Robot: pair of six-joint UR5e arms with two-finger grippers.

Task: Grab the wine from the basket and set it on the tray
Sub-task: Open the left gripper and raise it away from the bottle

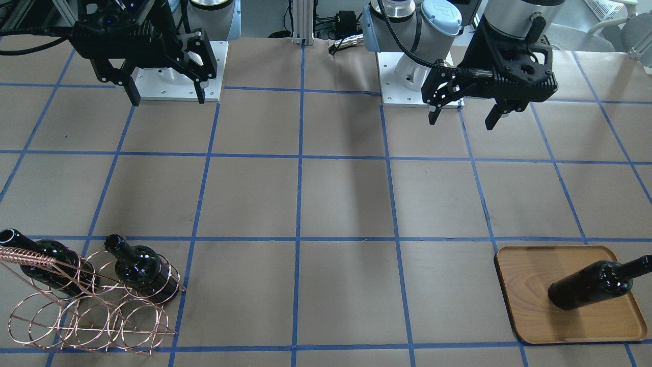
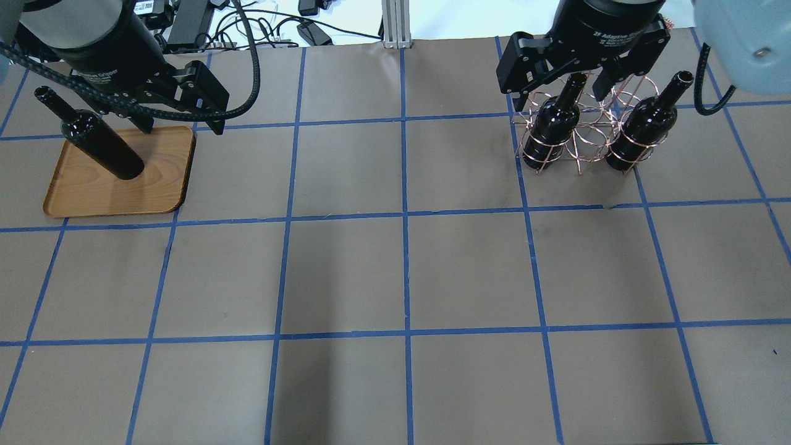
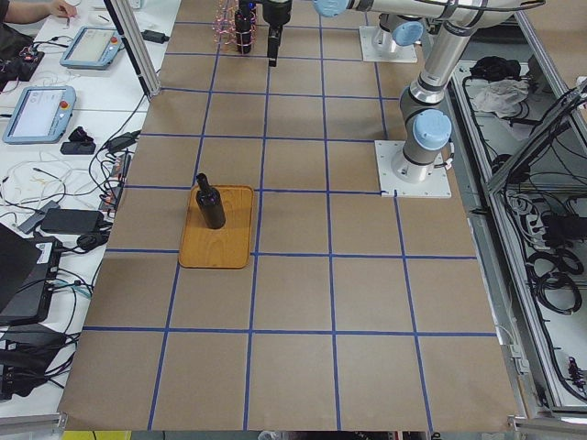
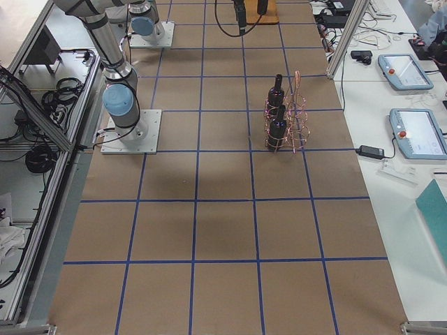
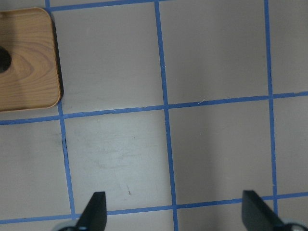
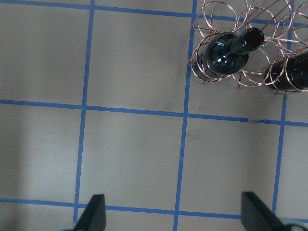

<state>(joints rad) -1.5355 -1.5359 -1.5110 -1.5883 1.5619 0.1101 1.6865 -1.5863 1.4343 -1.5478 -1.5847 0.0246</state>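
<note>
One wine bottle (image 2: 102, 145) stands upright on the wooden tray (image 2: 154, 179) at the far left; it also shows in the front view (image 1: 591, 285) on the tray (image 1: 524, 306). Two more bottles (image 2: 553, 127) (image 2: 642, 130) stand in the copper wire basket (image 2: 581, 142) at the far right. My left gripper (image 2: 182, 127) is open and empty, raised just right of the tray. My right gripper (image 2: 554, 89) is open and empty, high above the table on the near side of the basket. The right wrist view shows both bottles (image 6: 226, 53) in the basket (image 6: 216, 14).
Brown paper with a blue tape grid covers the table. The two arm bases (image 1: 173, 76) (image 1: 417, 81) stand on white plates at the robot's edge. Benches with tablets (image 4: 412, 132) and cables run along the far side.
</note>
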